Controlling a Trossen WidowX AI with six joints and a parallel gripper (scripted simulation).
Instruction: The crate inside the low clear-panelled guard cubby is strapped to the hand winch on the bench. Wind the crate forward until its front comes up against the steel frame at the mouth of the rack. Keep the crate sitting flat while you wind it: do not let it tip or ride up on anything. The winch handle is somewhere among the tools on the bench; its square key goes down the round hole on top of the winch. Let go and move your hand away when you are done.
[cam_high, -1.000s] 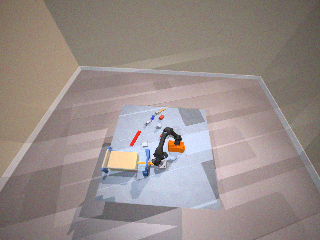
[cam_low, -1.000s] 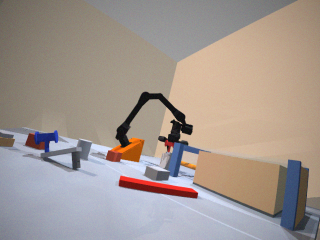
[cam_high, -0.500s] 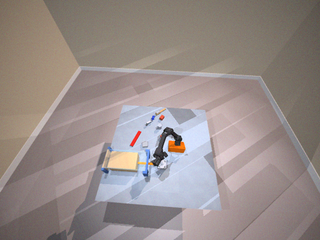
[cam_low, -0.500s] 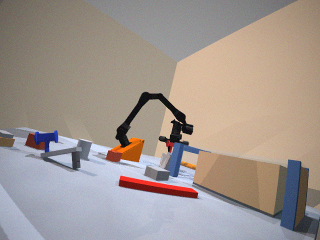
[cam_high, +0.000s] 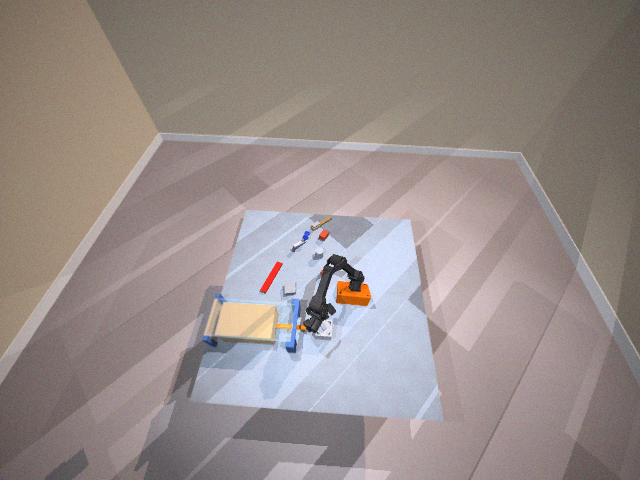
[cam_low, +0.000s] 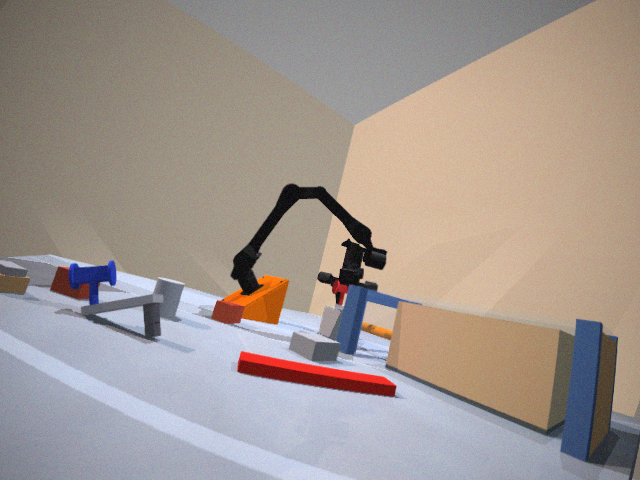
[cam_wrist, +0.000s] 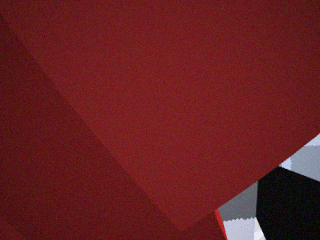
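The tan crate (cam_high: 248, 320) (cam_low: 475, 356) sits flat inside the clear-panelled cubby. Its front stands a short gap behind the blue frame (cam_high: 291, 342) (cam_low: 353, 320) at the mouth. An orange strap (cam_high: 284, 326) (cam_low: 377, 331) runs from it toward the pale winch (cam_high: 325, 335) (cam_low: 328, 321). My gripper (cam_low: 338, 295) points down just above the winch, shut on what looks like the winch handle. Only a red part of it shows; the key and hole are hidden. Dark red surface fills most of the wrist view.
A red bar (cam_high: 271, 277) (cam_low: 315, 373) and a grey block (cam_high: 290, 288) (cam_low: 313, 347) lie beside the cubby. A grey crank-shaped tool (cam_high: 298, 245) (cam_low: 121, 303), a pale cup (cam_high: 318, 253) (cam_low: 169, 297) and a hammer (cam_high: 321, 223) are farther off. The arm stands on an orange base (cam_high: 353, 294) (cam_low: 266, 304).
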